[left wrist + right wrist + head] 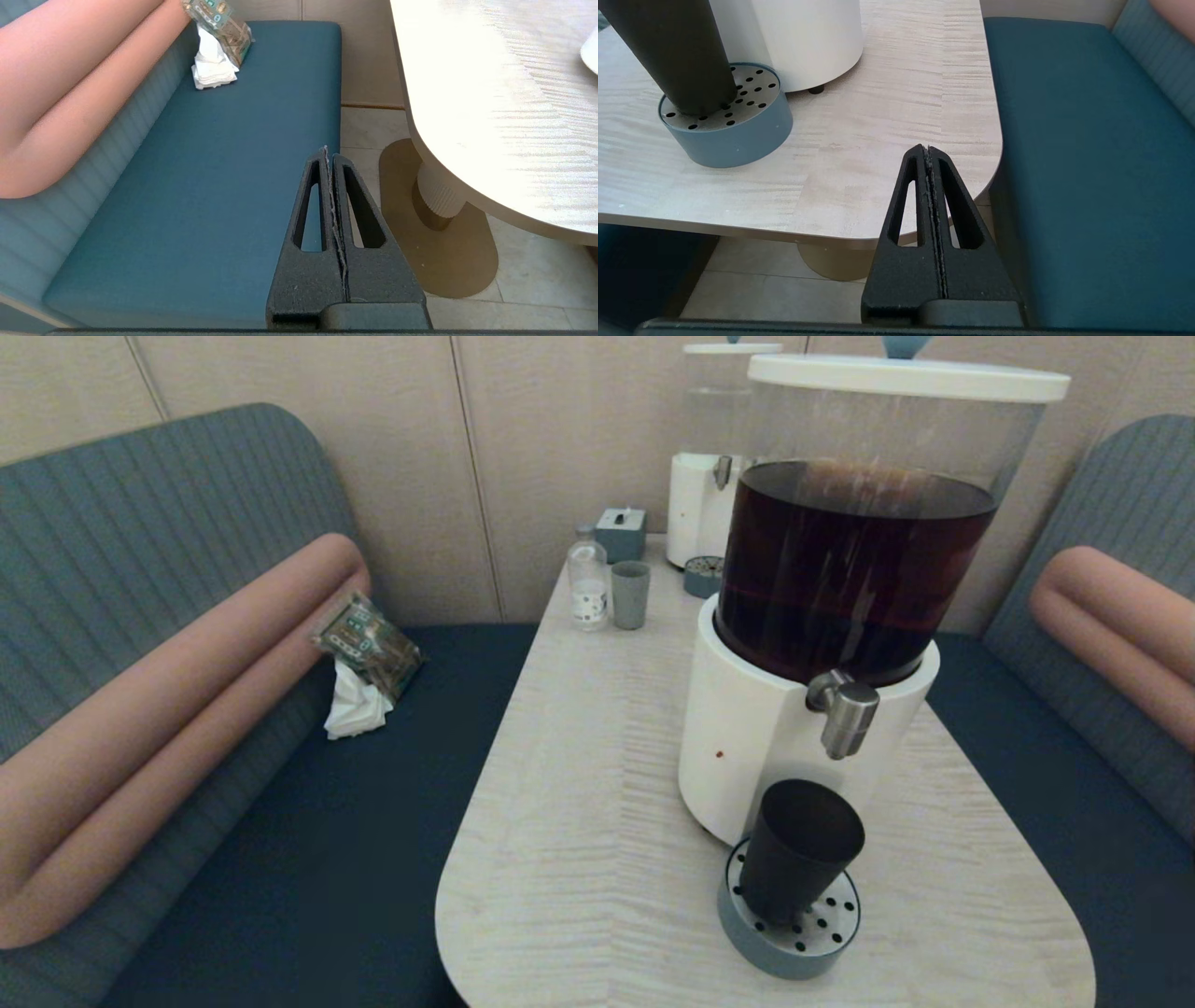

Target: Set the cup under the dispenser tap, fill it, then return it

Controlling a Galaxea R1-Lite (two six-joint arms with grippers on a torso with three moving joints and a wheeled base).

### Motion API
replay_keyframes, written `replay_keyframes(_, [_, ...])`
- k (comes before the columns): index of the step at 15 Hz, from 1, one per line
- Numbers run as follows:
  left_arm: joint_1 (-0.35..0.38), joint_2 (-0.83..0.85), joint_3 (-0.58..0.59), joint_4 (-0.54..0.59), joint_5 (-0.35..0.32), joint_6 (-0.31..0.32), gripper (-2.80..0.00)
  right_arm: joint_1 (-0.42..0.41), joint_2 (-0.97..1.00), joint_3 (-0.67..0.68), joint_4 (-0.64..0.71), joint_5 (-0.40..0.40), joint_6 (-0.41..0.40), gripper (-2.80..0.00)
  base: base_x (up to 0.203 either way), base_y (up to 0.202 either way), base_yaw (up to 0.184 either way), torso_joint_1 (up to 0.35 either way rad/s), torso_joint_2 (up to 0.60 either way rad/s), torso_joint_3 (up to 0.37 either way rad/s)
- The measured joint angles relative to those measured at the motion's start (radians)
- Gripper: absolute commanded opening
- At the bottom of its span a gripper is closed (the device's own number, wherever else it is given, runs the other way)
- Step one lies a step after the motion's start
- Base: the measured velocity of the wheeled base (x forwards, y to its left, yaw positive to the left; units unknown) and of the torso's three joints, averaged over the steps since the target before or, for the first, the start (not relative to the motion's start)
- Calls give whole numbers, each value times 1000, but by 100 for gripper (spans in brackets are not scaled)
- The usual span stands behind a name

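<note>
The matte black cup [798, 849] stands upright on the round grey-blue drip tray [789, 947], directly below the brushed-steel dispenser tap [845, 709] of the white-based dispenser [747, 747] with the dark brown tank. The right wrist view shows the cup [668, 51] on the perforated tray [738, 135]. My right gripper [927, 150] hangs shut and empty off the table's near right corner, apart from the cup. My left gripper [328, 151] is shut and empty, low between the left bench and the table. Neither arm shows in the head view.
At the back of the table [579, 821] stand a pale grey-blue tumbler [630, 595], a small clear bottle [588, 583], a grey box [621, 532] and a second clear-tank dispenser [709, 476]. A tissue pack [366, 649] lies on the left bench. Benches flank the table.
</note>
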Motion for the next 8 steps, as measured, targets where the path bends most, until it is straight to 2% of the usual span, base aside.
replay_keyframes(8, [0,0,0,0,0,0,-280,0,0,0,-1,-1,21,-280,0,0,0,0,0,0])
